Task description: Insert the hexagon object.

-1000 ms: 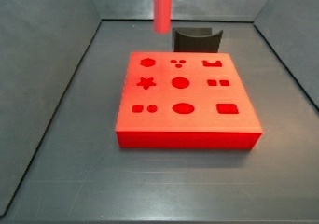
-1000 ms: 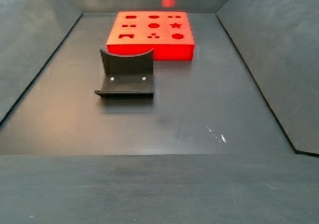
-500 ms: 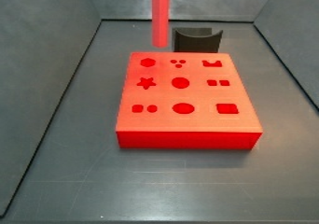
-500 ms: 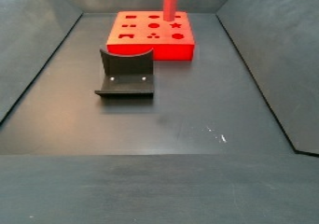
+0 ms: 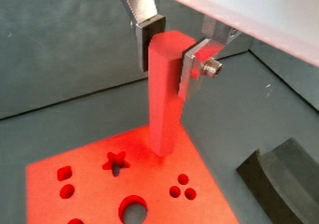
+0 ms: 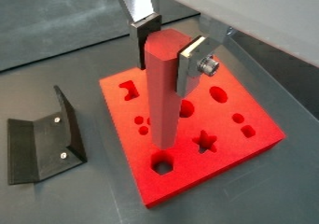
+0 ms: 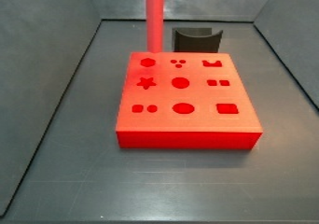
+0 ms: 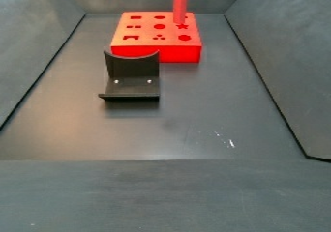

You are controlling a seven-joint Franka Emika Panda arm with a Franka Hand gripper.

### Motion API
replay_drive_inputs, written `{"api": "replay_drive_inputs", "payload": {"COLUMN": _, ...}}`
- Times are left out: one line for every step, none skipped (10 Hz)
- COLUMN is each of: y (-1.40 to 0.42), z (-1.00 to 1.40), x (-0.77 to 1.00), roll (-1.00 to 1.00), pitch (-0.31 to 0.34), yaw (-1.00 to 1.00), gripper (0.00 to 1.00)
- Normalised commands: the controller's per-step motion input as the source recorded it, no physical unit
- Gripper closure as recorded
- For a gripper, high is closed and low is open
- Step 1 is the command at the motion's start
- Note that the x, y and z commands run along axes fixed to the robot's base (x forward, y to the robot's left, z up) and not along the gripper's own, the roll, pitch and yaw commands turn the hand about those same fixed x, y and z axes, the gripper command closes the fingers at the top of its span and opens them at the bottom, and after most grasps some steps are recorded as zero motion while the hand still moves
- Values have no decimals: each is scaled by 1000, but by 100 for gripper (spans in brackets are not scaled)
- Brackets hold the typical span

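Observation:
My gripper (image 5: 173,49) is shut on the hexagon object (image 5: 165,102), a long red six-sided rod held upright by its top end; both wrist views show this (image 6: 171,49). The rod (image 6: 165,106) hangs over the wide red block (image 6: 230,148) with shaped holes. Its lower end is low over a corner region of the block, close to a small six-sided hole (image 6: 162,165). In both side views only the rod shows (image 7: 155,27) (image 8: 181,4), coming down from the top edge onto the block's far part (image 7: 187,111) (image 8: 155,50). I cannot tell whether it touches.
The dark L-shaped fixture (image 8: 130,76) stands on the floor apart from the block, and shows in a wrist view (image 6: 44,144) and a side view (image 7: 196,36). Grey sloping walls (image 7: 50,88) enclose the dark floor.
The rod has come down toward the block and shifted slightly sideways, its lower end now reaching the block's far corner region. Block and fixture have not moved.

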Motion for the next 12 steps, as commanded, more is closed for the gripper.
{"api": "replay_drive_inputs", "payload": {"y": 134, "z": -271, "x": 14, "roll": 0, "pitch": -107, "yaw": -66, "gripper": 100}}
{"api": "replay_drive_inputs", "payload": {"y": 117, "z": -203, "x": 0, "roll": 6, "pitch": -69, "yaw": -23, "gripper": 100}}
{"api": "replay_drive_inputs", "payload": {"y": 131, "z": -191, "x": 0, "roll": 27, "pitch": -69, "yaw": 0, "gripper": 100}}
{"api": "replay_drive_inputs", "payload": {"y": 149, "z": -191, "x": 0, "roll": 69, "pitch": -57, "yaw": 0, "gripper": 100}}
{"api": "replay_drive_inputs", "payload": {"y": 0, "z": -194, "x": -89, "roll": 163, "pitch": -106, "yaw": 177, "gripper": 100}}
{"api": "replay_drive_inputs", "payload": {"y": -57, "z": -186, "x": -60, "roll": 181, "pitch": -130, "yaw": 263, "gripper": 100}}
{"api": "replay_drive_inputs", "payload": {"y": -131, "z": -166, "x": -34, "roll": 197, "pitch": -120, "yaw": 237, "gripper": 100}}
{"api": "replay_drive_inputs", "payload": {"y": -100, "z": -191, "x": -69, "roll": 207, "pitch": -129, "yaw": 251, "gripper": 100}}
{"api": "replay_drive_inputs", "payload": {"y": -49, "z": -191, "x": -106, "roll": 197, "pitch": -140, "yaw": 260, "gripper": 100}}
{"api": "replay_drive_inputs", "payload": {"y": -71, "z": -111, "x": -46, "roll": 171, "pitch": -106, "yaw": 203, "gripper": 100}}
{"api": "replay_drive_inputs", "payload": {"y": -9, "z": -117, "x": -63, "roll": 119, "pitch": -100, "yaw": 151, "gripper": 100}}
{"api": "replay_drive_inputs", "payload": {"y": 0, "z": -157, "x": -103, "roll": 26, "pitch": -131, "yaw": 109, "gripper": 100}}
